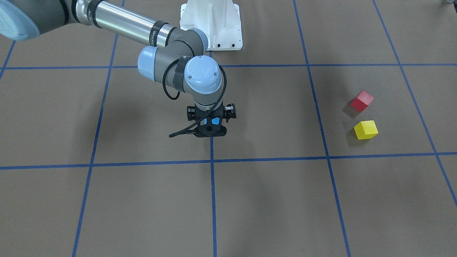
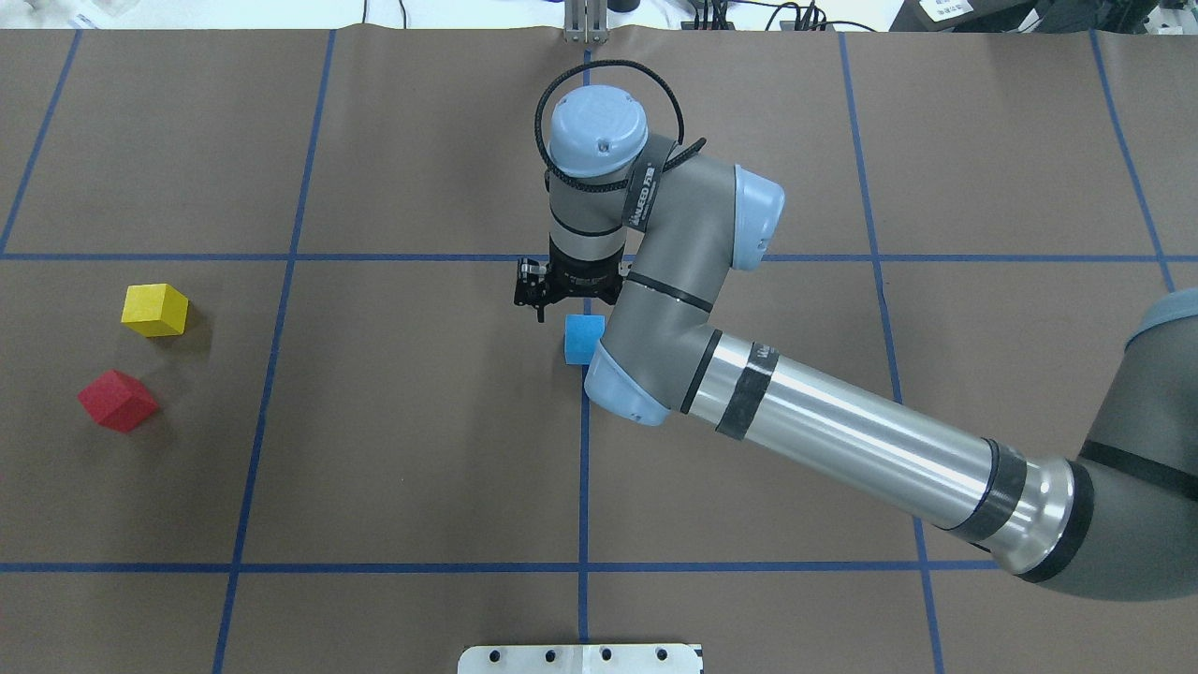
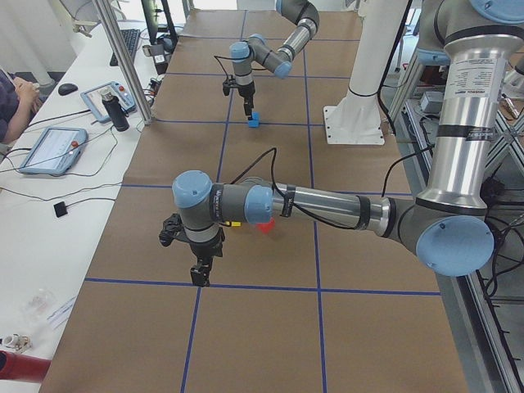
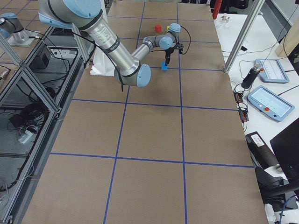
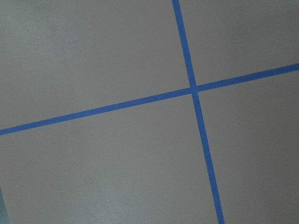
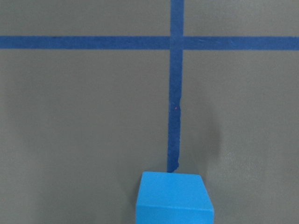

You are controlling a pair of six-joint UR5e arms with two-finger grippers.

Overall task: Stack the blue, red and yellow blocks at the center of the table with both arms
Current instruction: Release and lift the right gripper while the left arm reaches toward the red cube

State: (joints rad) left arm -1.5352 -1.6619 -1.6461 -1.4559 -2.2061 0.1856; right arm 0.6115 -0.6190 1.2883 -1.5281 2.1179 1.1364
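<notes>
The blue block [image 2: 583, 338] sits on the brown table by the centre tape line, free of any grip; it also fills the bottom of the right wrist view [image 6: 174, 198]. My right gripper [image 1: 210, 131] hangs just above it and looks open and empty. The red block [image 2: 117, 401] and the yellow block [image 2: 154, 310] lie apart from each other on the table's left side. My left gripper [image 3: 199, 274] shows only in the exterior left view, near the yellow block [image 3: 233, 223] and the red block [image 3: 266, 227]; I cannot tell whether it is open or shut.
The white robot base [image 1: 210, 25] stands at the table's edge behind the centre. Blue tape lines [image 5: 192, 88] divide the brown table into squares. The long right arm [image 2: 842, 431] reaches across the table's right half. Tablets [image 3: 49, 147] lie on a side bench.
</notes>
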